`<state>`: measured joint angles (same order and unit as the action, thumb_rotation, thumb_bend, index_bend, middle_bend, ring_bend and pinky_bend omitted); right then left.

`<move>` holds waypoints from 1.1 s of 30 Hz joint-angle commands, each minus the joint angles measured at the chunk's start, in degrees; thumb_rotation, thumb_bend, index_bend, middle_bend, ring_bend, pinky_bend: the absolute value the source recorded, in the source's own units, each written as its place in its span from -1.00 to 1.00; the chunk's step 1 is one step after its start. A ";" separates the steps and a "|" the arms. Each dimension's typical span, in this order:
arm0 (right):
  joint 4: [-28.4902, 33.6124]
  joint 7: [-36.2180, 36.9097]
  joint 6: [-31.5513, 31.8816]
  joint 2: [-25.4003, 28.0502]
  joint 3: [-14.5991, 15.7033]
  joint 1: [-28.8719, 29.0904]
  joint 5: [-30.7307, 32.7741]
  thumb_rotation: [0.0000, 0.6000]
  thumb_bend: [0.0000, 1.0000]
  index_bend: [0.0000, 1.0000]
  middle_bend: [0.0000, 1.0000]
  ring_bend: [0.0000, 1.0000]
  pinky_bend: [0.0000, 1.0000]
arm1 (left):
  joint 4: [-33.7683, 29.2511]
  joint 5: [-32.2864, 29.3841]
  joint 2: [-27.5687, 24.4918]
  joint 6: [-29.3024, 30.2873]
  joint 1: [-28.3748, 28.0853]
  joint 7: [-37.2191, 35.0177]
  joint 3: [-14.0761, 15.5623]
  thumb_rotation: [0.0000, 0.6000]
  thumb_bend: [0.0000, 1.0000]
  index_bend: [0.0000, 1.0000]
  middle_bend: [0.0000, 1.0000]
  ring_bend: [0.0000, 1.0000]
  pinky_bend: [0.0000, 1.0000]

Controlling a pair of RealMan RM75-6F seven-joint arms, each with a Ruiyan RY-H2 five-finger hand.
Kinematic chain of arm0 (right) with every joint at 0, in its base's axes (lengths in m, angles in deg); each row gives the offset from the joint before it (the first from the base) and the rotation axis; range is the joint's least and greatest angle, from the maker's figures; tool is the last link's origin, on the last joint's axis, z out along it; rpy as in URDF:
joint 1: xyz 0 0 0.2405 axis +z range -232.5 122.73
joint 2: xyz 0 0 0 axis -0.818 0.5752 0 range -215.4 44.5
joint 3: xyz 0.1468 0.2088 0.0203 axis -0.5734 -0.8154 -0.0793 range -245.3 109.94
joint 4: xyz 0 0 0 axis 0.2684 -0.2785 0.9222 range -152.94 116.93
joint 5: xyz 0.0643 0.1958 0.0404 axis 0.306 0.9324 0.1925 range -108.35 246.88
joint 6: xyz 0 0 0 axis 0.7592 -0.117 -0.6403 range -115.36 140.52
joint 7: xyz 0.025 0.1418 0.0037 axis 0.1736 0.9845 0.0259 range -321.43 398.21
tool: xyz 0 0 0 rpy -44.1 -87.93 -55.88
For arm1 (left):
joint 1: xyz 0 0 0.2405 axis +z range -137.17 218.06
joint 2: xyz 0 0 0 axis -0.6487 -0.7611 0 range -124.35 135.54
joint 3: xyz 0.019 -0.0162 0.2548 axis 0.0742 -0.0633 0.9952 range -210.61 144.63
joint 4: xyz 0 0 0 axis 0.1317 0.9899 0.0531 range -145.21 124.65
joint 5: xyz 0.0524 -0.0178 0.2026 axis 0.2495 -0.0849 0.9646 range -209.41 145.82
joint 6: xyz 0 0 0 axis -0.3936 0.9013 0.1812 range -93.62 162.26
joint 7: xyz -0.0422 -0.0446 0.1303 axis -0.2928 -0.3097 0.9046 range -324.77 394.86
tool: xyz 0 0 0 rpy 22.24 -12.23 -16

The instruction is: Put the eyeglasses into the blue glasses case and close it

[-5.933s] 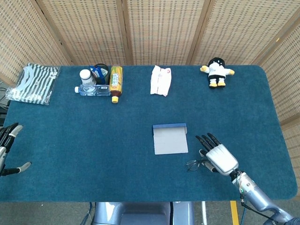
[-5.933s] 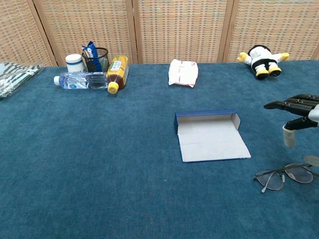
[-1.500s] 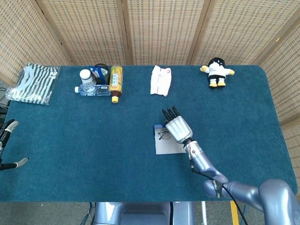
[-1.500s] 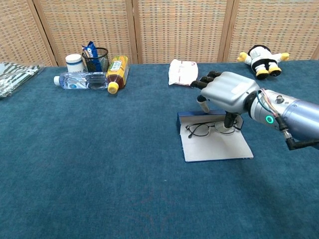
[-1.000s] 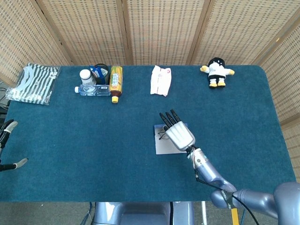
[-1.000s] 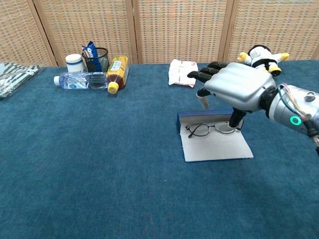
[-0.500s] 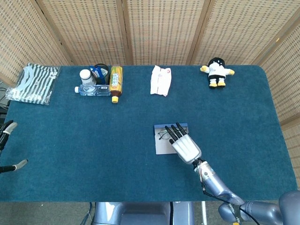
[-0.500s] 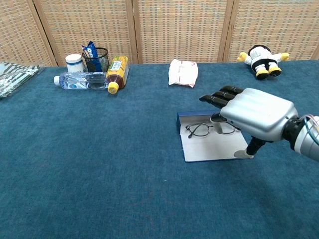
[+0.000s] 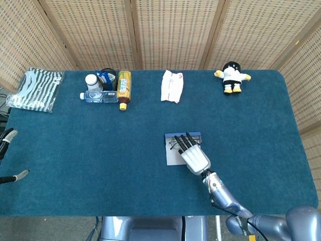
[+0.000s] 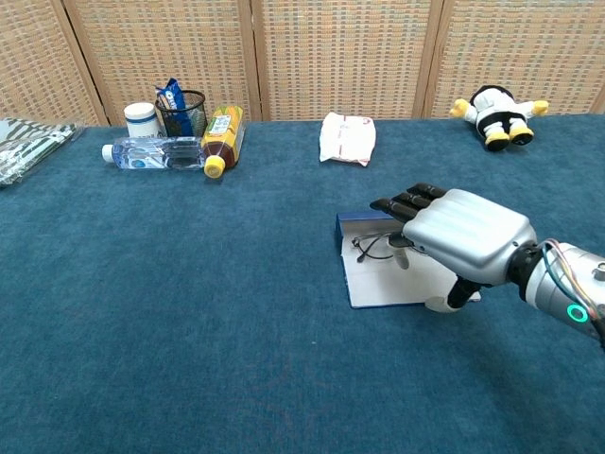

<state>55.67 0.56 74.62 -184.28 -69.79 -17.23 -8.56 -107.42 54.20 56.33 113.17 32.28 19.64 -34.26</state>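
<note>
Eyeglasses [image 10: 371, 244] lie inside the open blue glasses case [image 10: 364, 227], against its far wall, partly hidden by our right hand [image 10: 463, 236]. This hand hovers over the case, palm down, fingers stretched out and a little apart toward the far left, and it holds nothing; the thumb points down near the right near corner of the pale flap [image 10: 397, 284]. Whether the thumb touches the flap, we cannot tell. Our left hand [image 9: 7, 155] shows only at the left edge of the head view; its state we cannot tell.

We judge the eyeglasses as light and fragile: thin wire frame, lenses that scratch easily, temples that bend. They should not be pressed from above. If they need a nudge, the frame near the bridge is the better place than a lens.

The case looks like a thin, light folding box, so on the blue tabletop [image 9: 100, 150] it may slide when pushed. For closing, we would take the flap at its near edge, lift it and fold it toward the far wall, perhaps while steadying the case.
</note>
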 commanded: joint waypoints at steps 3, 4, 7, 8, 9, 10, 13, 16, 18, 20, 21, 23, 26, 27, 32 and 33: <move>-0.81 0.41 -0.50 -0.37 -0.04 -0.01 -0.40 1.00 -0.48 -0.18 -1.00 -1.00 -1.00 | 0.04 -0.25 0.12 -0.35 -0.17 0.32 -0.05 1.00 -1.00 -1.00 -1.00 -1.00 -1.00; -0.87 0.45 -0.57 -0.38 -0.05 -0.02 -0.47 1.00 -0.48 -0.18 -1.00 -1.00 -1.00 | 0.03 -0.29 0.16 -0.44 -0.22 0.41 -0.05 1.00 -1.00 -1.00 -1.00 -1.00 -1.00; -1.20 0.42 -0.75 -0.42 -0.07 -0.04 -0.76 1.00 -0.48 -0.18 -1.00 -1.00 -1.00 | 0.00 -0.47 0.23 -0.78 -0.35 0.63 -0.06 1.00 -1.00 -1.00 -1.00 -1.00 -1.00; -1.25 0.49 -0.82 -0.45 -0.09 -0.08 -0.78 1.00 -0.48 -0.18 -1.00 -1.00 -1.00 | -0.01 -0.50 0.24 -0.83 -0.37 0.66 -0.06 1.00 -1.00 -1.00 -1.00 -1.00 -1.00; -1.25 0.57 -0.89 -0.47 -0.11 -0.12 -0.77 1.00 -0.48 -0.18 -1.00 -1.00 -1.00 | -0.04 -0.52 0.23 -0.84 -0.38 0.69 -0.07 1.00 -1.00 -1.00 -1.00 -1.00 -1.00; -1.19 0.65 -0.93 -0.45 -0.11 -0.19 -0.78 1.00 -0.48 -0.18 -1.00 -1.00 -1.00 | -0.06 -0.55 0.22 -0.84 -0.39 0.72 -0.09 1.00 -1.00 -1.00 -1.00 -1.00 -1.00; -0.78 0.88 -0.72 -0.22 0.03 -0.38 -1.34 1.00 -0.48 -0.18 -1.00 -1.00 -1.00 | -0.05 -0.67 0.25 -0.94 -0.42 0.83 -0.10 1.00 -1.00 -1.00 -1.00 -1.00 -1.00; -0.35 1.06 -0.44 0.06 0.18 -0.57 -1.97 1.00 -0.48 -0.18 -1.00 -1.00 -1.00 | -0.05 -0.70 0.32 -1.09 -0.48 0.94 -0.08 1.00 -1.00 -1.00 -1.00 -1.00 -1.00; -0.31 1.00 -0.53 0.07 0.12 -0.63 -1.99 1.00 -0.48 -0.18 -1.00 -1.00 -1.00 | -0.12 -0.66 0.33 -1.14 -0.51 1.04 -0.06 1.00 -1.00 -1.00 -1.00 -1.00 -1.00; -0.38 0.88 -0.70 -0.01 0.03 -0.67 -1.88 1.00 -0.48 -0.18 -1.00 -1.00 -1.00 | -0.16 -0.62 0.32 -1.11 -0.47 1.07 -0.02 1.00 -1.00 -1.00 -1.00 -1.00 -1.00; -0.45 0.82 -0.76 -0.07 0.00 -0.69 -1.87 1.00 -0.48 -0.18 -1.00 -1.00 -1.00 | -0.19 -0.60 0.31 -1.04 -0.45 1.08 -0.03 1.00 -1.00 -1.00 -1.00 -1.00 -1.00; -0.57 0.69 -0.82 -0.16 0.01 -0.73 -1.92 1.00 -0.48 -0.18 -1.00 -1.00 -1.00 | -0.21 -0.61 0.29 -0.90 -0.39 1.05 -0.06 1.00 -1.00 -1.00 -1.00 -1.00 -1.00; -0.88 0.59 -0.82 -0.30 -0.04 -0.77 -2.18 1.00 -0.48 -0.18 -1.00 -1.00 -1.00 | -0.14 -0.62 0.25 -0.84 -0.35 0.88 -0.06 1.00 -1.00 -1.00 -1.00 -1.00 -1.00; -1.07 0.59 -0.86 -0.41 -0.14 -0.77 -2.13 1.00 -0.48 -0.18 -1.00 -1.00 -1.00 | -0.12 -0.58 0.25 -0.86 -0.37 0.83 -0.06 1.00 -1.00 -1.00 -1.00 -1.00 -1.00; -2.14 0.45 -1.25 -1.03 -0.65 -0.62 -1.83 1.00 -0.35 -0.18 -1.00 -1.00 -1.00 | -0.06 -0.54 0.25 -0.90 -0.40 0.71 -0.05 1.00 -1.00 -1.00 -1.00 -1.00 -1.00; -2.35 0.37 -1.34 -1.15 -0.73 -0.58 -1.76 1.00 -0.31 -0.18 -0.99 -1.00 -1.00 | -0.04 -0.56 0.25 -0.88 -0.40 0.70 -0.07 1.00 -1.00 -1.00 -1.00 -1.00 -1.00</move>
<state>53.44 0.99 73.34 -185.34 -70.46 -17.85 -10.38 -107.47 53.63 56.58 112.28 31.88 20.34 -34.32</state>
